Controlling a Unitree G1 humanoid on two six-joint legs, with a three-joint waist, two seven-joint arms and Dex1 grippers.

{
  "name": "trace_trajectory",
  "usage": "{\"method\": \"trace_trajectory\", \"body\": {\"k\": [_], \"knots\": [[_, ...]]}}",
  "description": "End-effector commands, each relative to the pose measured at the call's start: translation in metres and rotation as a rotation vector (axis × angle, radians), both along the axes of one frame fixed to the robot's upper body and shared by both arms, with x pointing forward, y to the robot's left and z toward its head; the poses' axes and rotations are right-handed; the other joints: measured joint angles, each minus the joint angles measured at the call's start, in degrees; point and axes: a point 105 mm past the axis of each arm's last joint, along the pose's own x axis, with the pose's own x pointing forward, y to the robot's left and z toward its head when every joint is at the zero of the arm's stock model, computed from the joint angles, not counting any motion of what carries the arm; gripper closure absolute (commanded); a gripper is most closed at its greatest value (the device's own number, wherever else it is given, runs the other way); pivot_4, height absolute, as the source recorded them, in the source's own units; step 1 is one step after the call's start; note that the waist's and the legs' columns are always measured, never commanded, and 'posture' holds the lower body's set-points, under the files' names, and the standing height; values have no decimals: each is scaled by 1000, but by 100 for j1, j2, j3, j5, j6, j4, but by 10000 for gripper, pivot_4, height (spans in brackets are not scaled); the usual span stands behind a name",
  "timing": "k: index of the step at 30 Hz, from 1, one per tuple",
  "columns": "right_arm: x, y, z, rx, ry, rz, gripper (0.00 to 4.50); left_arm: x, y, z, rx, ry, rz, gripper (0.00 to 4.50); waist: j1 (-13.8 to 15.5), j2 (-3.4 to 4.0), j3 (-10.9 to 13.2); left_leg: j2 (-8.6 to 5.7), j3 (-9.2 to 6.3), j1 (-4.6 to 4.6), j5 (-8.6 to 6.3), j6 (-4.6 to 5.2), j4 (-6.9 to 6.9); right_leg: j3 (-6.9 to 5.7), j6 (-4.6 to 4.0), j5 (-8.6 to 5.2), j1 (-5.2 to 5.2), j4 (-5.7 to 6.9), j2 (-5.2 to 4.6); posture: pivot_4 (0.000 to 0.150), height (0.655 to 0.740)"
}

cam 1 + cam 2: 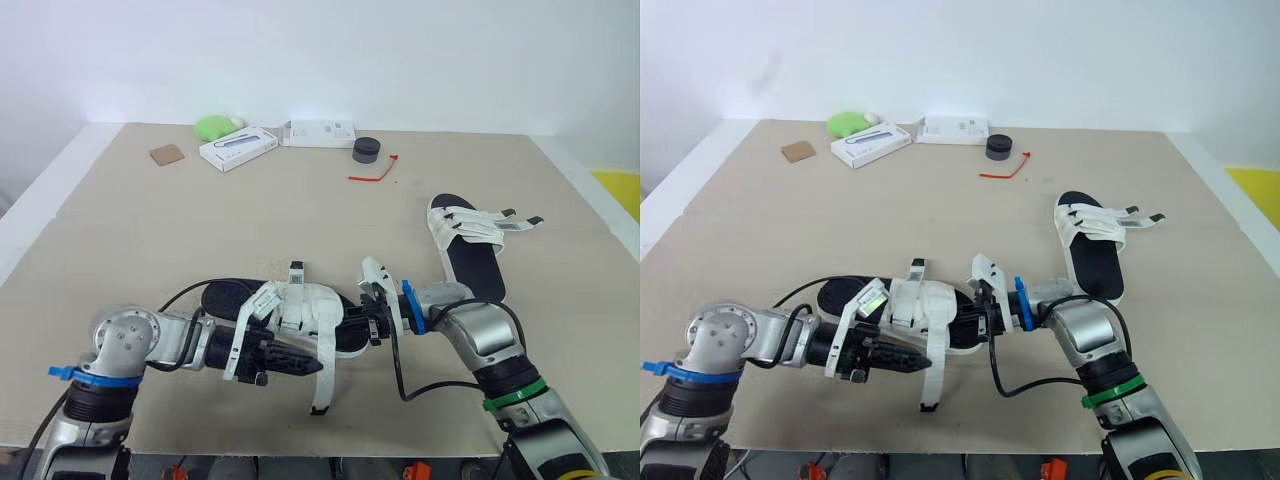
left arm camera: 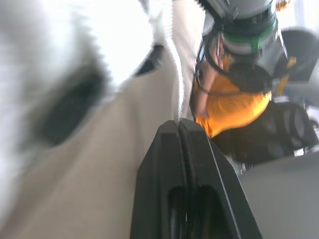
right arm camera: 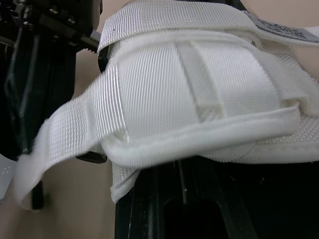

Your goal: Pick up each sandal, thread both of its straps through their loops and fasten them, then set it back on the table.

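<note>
White strap (image 1: 323, 392) pinched in left claw (image 1: 316, 367), right claw (image 1: 371, 328) gripping sandal (image 1: 300, 305).

There were two sandals on or over the table (image 1: 250, 230): one sandal (image 1: 305, 305) near the front edge, the other sandal (image 1: 470, 260) toward the right edge. Along the far edge were two white boxes, one box (image 1: 238, 149) and a second box (image 1: 320, 132). There were also one green lump (image 1: 215, 127), one brown square (image 1: 167, 154), one black puck (image 1: 367, 150) and one red tie (image 1: 375, 177).
</note>
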Motion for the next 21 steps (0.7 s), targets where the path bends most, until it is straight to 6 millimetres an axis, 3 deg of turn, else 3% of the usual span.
{"method": "trace_trajectory", "body": {"k": [1, 14, 16, 21], "knots": [[-4, 3, -22, -59, 60, -9, 45000, 2, -4, 4, -14, 2, -26, 43685, -11, 0, 0, 0, 0, 1, 0, 0, 0, 0, 0, 0, 1, 0, 1, 1500, 7400], [-5, -4, -23, -55, 60, -45, 45000, 15, -1, 2, -8, -36, 28, 43685, -20, -1, 1, 1, 0, 1, 0, -1, -2, 2, -1, -1, 1, 0, 2, 1500, 7400], [-5, -4, -23, -55, 60, -46, 45000, 18, 2, 8, -35, -45, 37, 43685, -19, -1, 2, 1, 0, 1, 0, 0, -2, 1, -1, -1, -1, 0, 2, 1500, 7400], [-2, -4, -21, -57, 58, -43, 45000, 14, 20, 51, -155, -77, -28, 43685, -18, -16, 19, 1, -4, 0, 0, -1, -3, -1, -3, -2, -10, 0, 3, 1500, 7400]]}}
